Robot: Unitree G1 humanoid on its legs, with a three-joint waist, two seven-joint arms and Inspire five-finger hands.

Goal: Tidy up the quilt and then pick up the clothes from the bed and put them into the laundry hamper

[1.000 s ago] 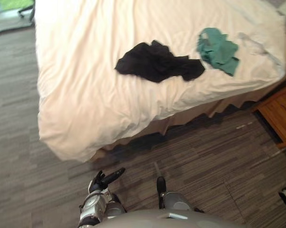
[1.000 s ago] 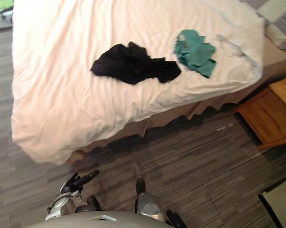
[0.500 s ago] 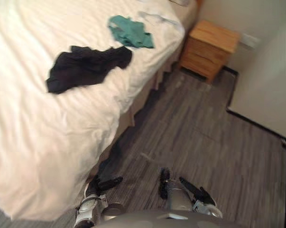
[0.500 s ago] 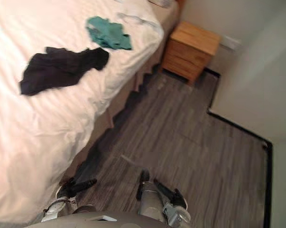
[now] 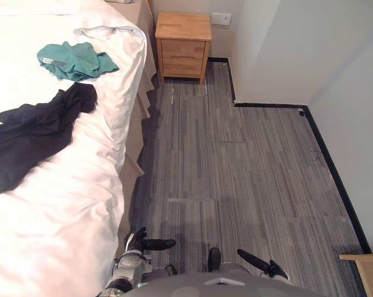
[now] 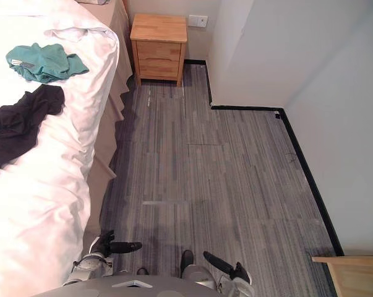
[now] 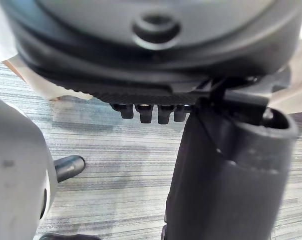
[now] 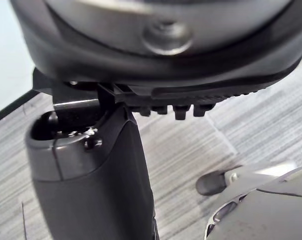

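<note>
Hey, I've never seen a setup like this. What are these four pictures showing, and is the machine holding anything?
This is a humanoid robot standing beside a bed. The two wide pictures come from its head cameras, left and right eye, looking down. Low in them are its left hand and right hand, both open and empty. The two close-ups come from wrist cameras looking along each dark hand at the floor. On the white quilt lie a black garment and a green garment. A wooden nightstand stands past the bed.
</note>
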